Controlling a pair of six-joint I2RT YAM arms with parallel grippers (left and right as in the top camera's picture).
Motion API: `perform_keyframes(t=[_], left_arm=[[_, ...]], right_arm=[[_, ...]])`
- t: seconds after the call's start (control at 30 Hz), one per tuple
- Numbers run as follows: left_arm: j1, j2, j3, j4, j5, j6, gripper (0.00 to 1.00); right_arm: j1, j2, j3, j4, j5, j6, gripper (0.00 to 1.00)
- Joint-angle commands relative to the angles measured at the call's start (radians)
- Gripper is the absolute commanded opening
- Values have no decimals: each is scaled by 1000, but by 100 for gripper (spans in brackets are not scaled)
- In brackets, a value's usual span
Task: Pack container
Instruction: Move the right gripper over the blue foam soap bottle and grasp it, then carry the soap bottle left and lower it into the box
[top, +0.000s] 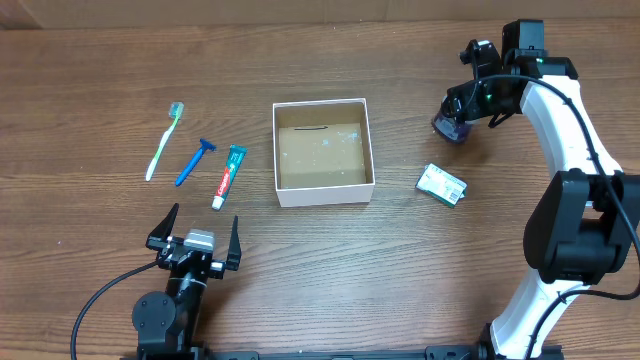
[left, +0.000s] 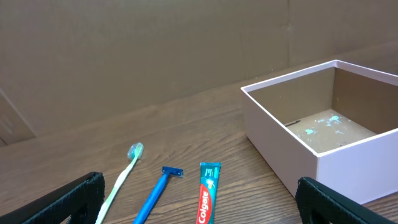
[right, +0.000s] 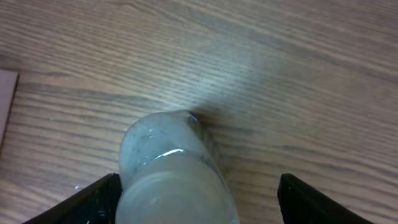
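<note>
Wooden table, contents from left to right. Toothbrush: pale green and white, lying flat at far left, head towards the far side. Razor: blue, just right of the toothbrush and apart from it, head also at the far end. Toothpaste tube: red, white and teal, marked Colgate, just right of the razor and near the container's left wall without touching it. Left gripper: at the near edge, on the near side of these three items, jaws spread wide and holding nothing; a black cable trails from its arm to the near left. Container: square, lidless, white walls, brown floor with pale specks, standing upright at the middle of the table, well apart from both grippers. Packet: small, green and white, lying flat right of the container, on the near side of the bottle. Bottle: small, translucent, standing far right, beyond the packet. Right gripper: down over the bottle, its fingers set either side of it; one sits close beside the bottle, the other stands clear, so the jaws are not clamped. The white right arm runs down the right edge.
</note>
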Motion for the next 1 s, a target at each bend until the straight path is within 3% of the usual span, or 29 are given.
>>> perform_keyframes(t=[0.0,0.07,0.17,0.2,0.27,0.33,0.47,0.97], left_arm=[[5,-9,-3,0,-3,4,100],[5,-9,-3,0,-3,4,100],[5,-9,-3,0,-3,4,100],[5,-9,-3,1,-3,4,100],[5,-9,-3,0,-3,4,100],[5,-9,-3,0,-3,4,100],[5,-9,-3,1,-3,4,100],[5,-9,-3,1,-2,4,100]], right_arm=[[3,18,13,27,41,-21,78],[3,18,13,32,43,-24,65],[4,18,14,32,42,-21,32],[4,18,14,32,42,-13,30],[4,18,14,29,41,-11,30],[5,18,18,21,38,9,22],[5,5,55,-3,21,51,15],[9,-56,418,-285,-216,148,15]])
